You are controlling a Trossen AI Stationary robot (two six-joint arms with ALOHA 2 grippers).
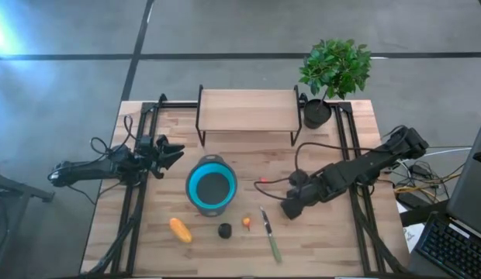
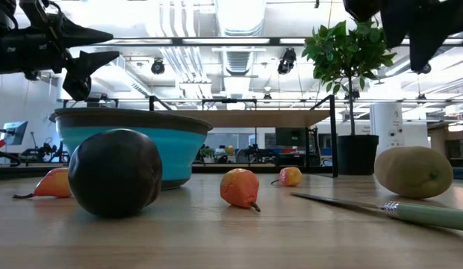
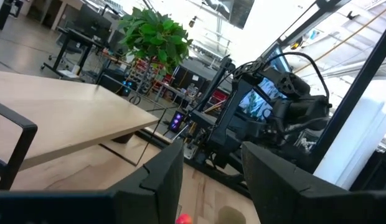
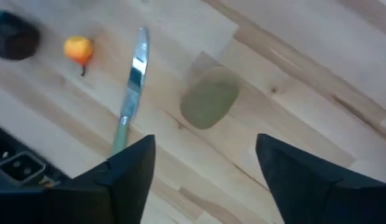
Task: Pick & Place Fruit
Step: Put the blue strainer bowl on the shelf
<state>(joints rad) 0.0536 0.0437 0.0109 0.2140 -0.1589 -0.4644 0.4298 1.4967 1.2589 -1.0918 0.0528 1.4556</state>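
Four fruits show in the high view: the elongated orange-yellow piece (image 1: 180, 230), the black round one (image 1: 225, 230), the tiny orange one (image 1: 247, 222) and the tiny red one (image 1: 263, 180). They lie on the table near the blue bowl (image 1: 212, 184). The olive-brown oval (image 4: 208, 102) lies on the bare wood, also seen in the low view (image 2: 413, 172). My right gripper (image 4: 205, 180) is open and hovers above the oval, which lies ahead of its fingers, apart from them. My left gripper (image 1: 172, 151) is open and waits above the table, left of the bowl.
A green-handled knife (image 1: 270, 234) lies just left of the right gripper, near the tiny orange fruit. A wooden shelf on black legs (image 1: 248, 110) and a potted plant (image 1: 333, 74) stand at the far side. A laptop (image 1: 458, 232) sits off the table's right edge.
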